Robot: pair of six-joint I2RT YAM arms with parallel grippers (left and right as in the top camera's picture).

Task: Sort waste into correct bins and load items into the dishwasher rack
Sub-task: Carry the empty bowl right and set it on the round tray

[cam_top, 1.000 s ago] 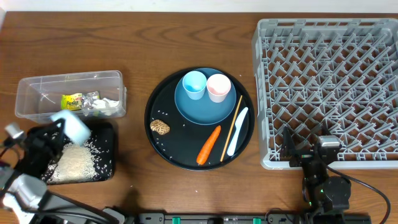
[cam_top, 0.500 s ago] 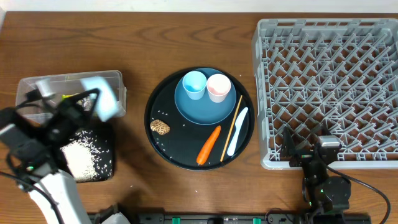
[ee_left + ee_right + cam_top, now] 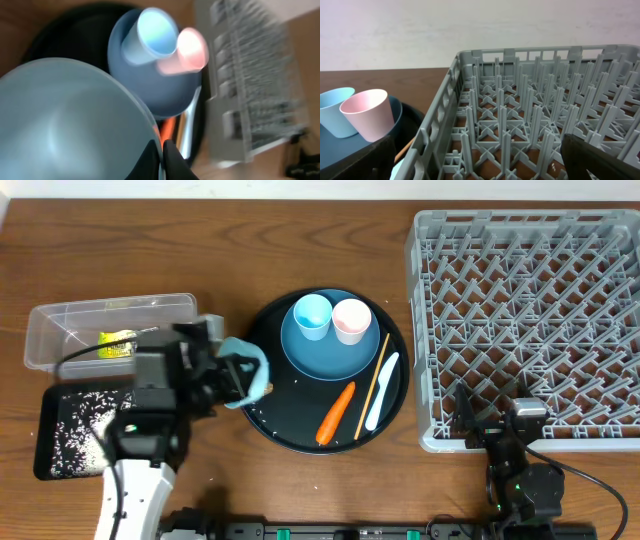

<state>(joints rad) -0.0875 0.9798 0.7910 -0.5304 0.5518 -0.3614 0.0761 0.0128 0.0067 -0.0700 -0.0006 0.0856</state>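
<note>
— While the overhead is up, where is the light-blue bowl?
— Left of centre, tilted over the left rim of the round black tray; I have the left gripper fingers clamped on its edge.
— And the right gripper?
— Lower right, by the lower edge of the dishwasher rack, fingers wide apart, holding nothing. Light-blue cup and pale-pink cup stand on the dark-blue plate.

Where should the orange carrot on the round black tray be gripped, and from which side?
Probably the middle of the orange carrot, from straight above. It lies flat and slanted, so close across its narrow width; the thin wooden chopstick lies alongside, nearest its thinner end.
</note>
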